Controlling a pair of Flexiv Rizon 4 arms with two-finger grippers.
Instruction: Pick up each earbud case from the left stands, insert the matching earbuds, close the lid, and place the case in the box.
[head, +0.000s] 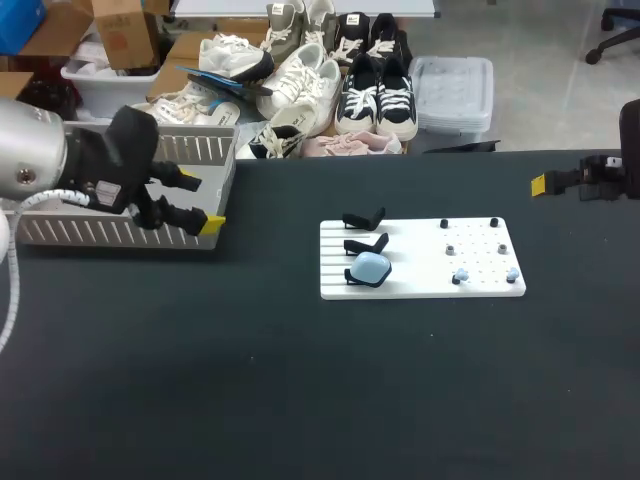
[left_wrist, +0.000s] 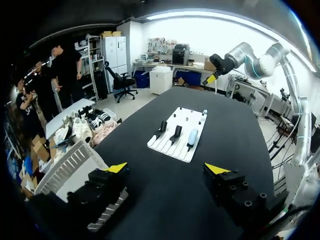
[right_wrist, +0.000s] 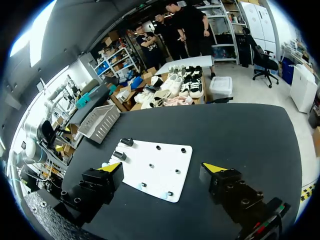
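**Only one case on the stands**

On the white board (head: 420, 285), a pale blue earbud case (head: 371, 267) sits on the nearest of three black stands (head: 365, 218) along its left side. Pale blue earbuds (head: 461, 275) rest on the board's right half, in the nearest row. The grey slatted box (head: 120, 235) stands well apart at the table's left. The left gripper (head: 201, 203) hovers at the box's right end, spread wide and holding nothing. The right gripper (right_wrist: 162, 168) is also wide and unloaded, by the table's right edge.
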